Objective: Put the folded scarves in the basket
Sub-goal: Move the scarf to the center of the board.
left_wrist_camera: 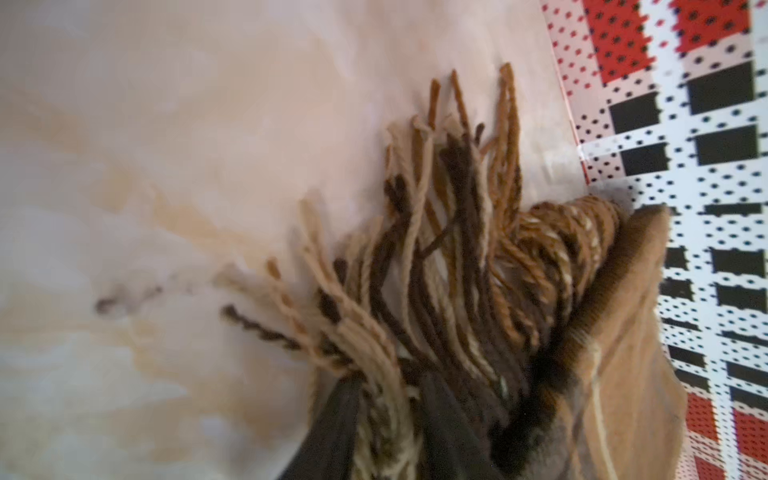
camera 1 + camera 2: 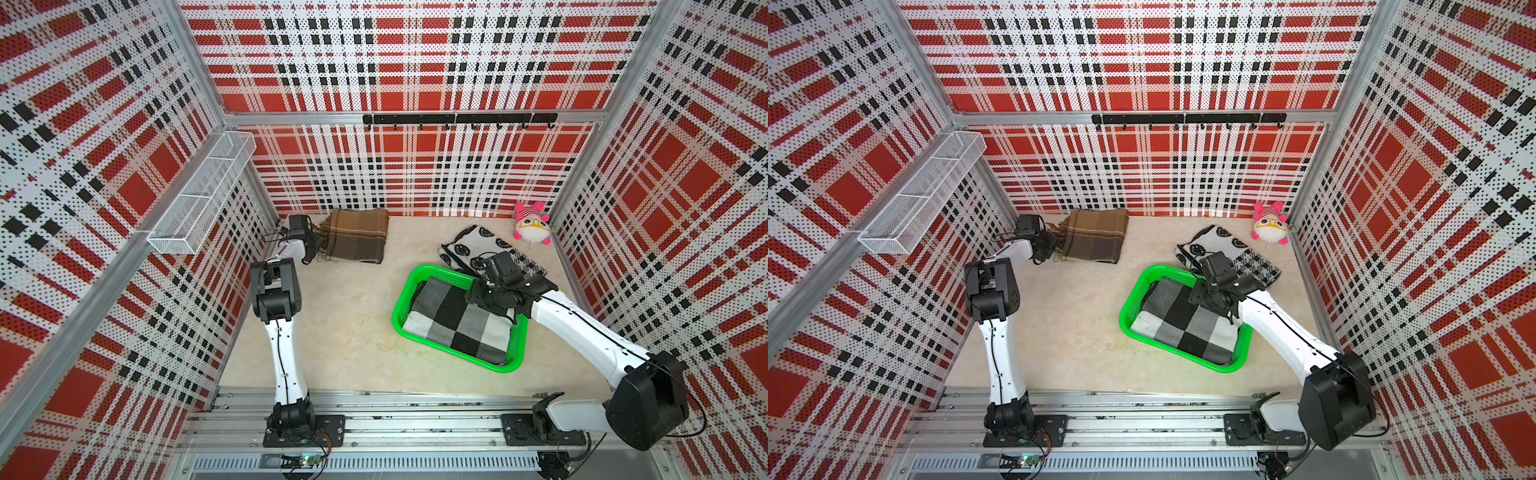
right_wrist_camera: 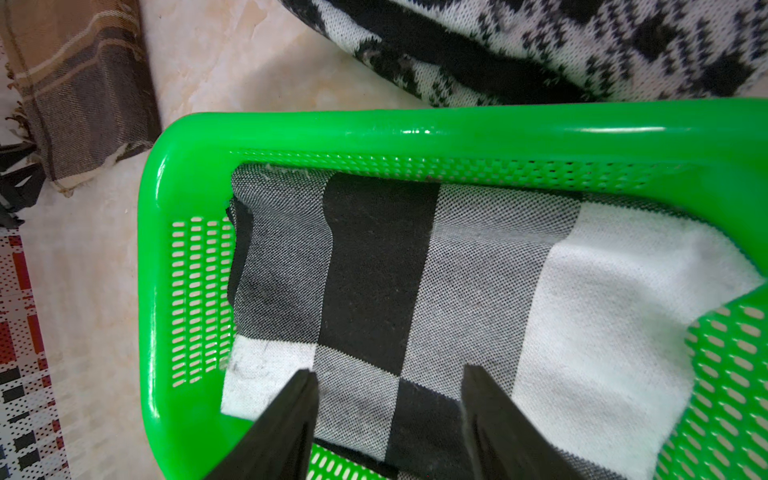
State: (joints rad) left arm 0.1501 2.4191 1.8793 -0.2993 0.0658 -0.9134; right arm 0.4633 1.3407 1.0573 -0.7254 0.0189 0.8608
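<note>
A folded brown plaid scarf (image 2: pixel 357 235) (image 2: pixel 1096 235) lies at the back left of the table. My left gripper (image 2: pixel 313 245) (image 1: pixel 390 399) is at its fringed end, and its dark fingers are closing on several fringe strands (image 1: pixel 436 249). The green basket (image 2: pixel 398 309) (image 2: pixel 1125 303) (image 3: pixel 415 124) sits right of centre and holds a folded black, grey and white checked scarf (image 2: pixel 453 324) (image 3: pixel 457 270). My right gripper (image 2: pixel 473 297) (image 3: pixel 388 374) hovers open just above that checked scarf, with nothing between its fingers.
A black-and-white patterned scarf (image 2: pixel 469 245) (image 3: pixel 540 50) lies just behind the basket. A pink and white plush toy (image 2: pixel 532 224) sits in the back right corner. A white wire shelf (image 2: pixel 203 195) hangs on the left wall, a black hook rail (image 2: pixel 457 119) on the back wall.
</note>
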